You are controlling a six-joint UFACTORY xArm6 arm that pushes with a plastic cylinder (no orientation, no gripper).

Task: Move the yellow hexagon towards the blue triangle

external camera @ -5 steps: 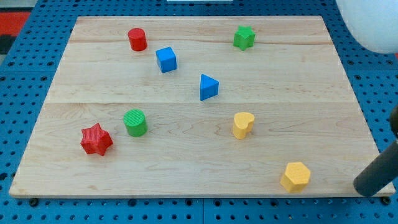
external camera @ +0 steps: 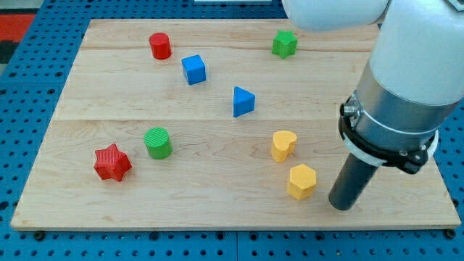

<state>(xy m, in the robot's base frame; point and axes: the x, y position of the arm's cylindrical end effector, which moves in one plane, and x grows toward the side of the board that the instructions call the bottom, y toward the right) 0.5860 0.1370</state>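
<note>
The yellow hexagon (external camera: 302,181) lies on the wooden board (external camera: 217,196) at the lower right, just below the yellow heart (external camera: 283,145). The blue triangle (external camera: 243,101) sits near the board's middle, up and to the left of the hexagon. My tip (external camera: 343,204) stands on the board just to the right of the hexagon, a small gap apart, slightly lower. The arm's large white and grey body (external camera: 402,87) fills the view's right.
A red cylinder (external camera: 160,46) and blue cube (external camera: 194,69) lie at the upper left, a green star (external camera: 285,43) at the top. A green cylinder (external camera: 157,142) and red star (external camera: 112,162) lie at the lower left.
The arm has swung in from the right edge. The yellow hexagon has slid up and left, toward the yellow heart. My tip has followed it leftward.
</note>
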